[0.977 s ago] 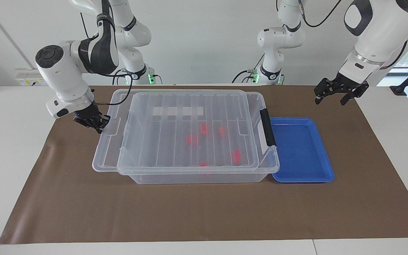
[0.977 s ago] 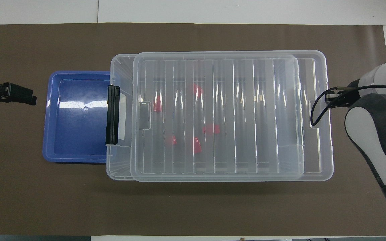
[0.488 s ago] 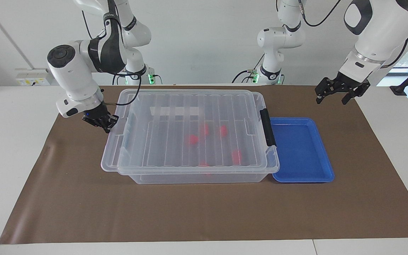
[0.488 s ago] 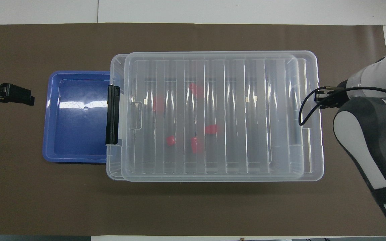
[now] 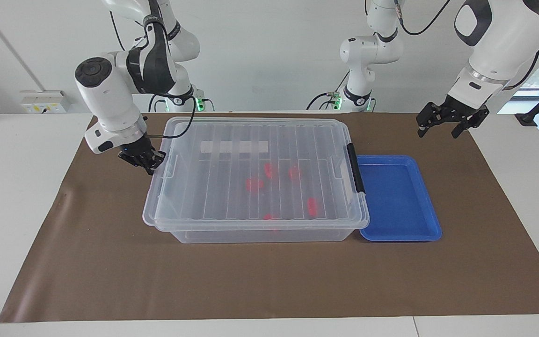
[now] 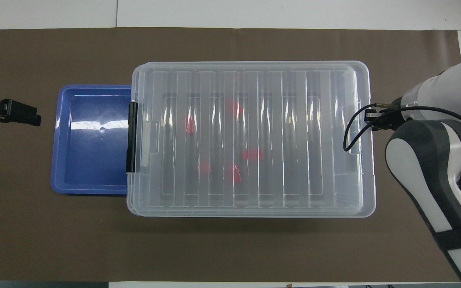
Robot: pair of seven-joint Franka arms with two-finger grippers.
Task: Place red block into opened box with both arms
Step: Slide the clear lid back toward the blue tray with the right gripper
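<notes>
Your red blocks [image 5: 254,183] lie inside the box [image 5: 251,234], lid [image 5: 232,135] nearly square on top. The right hand [image 5: 142,161], pinched shut, sits at the lid's end; the left hand [image 5: 445,122] waits wide open. Only latching looks left.

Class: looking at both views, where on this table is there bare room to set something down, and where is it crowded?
Bare brown mat farther from the robots than the box; blue tray holds nothing. Crowded: the shut right gripper at the lid's edge. The open left gripper waits.
</notes>
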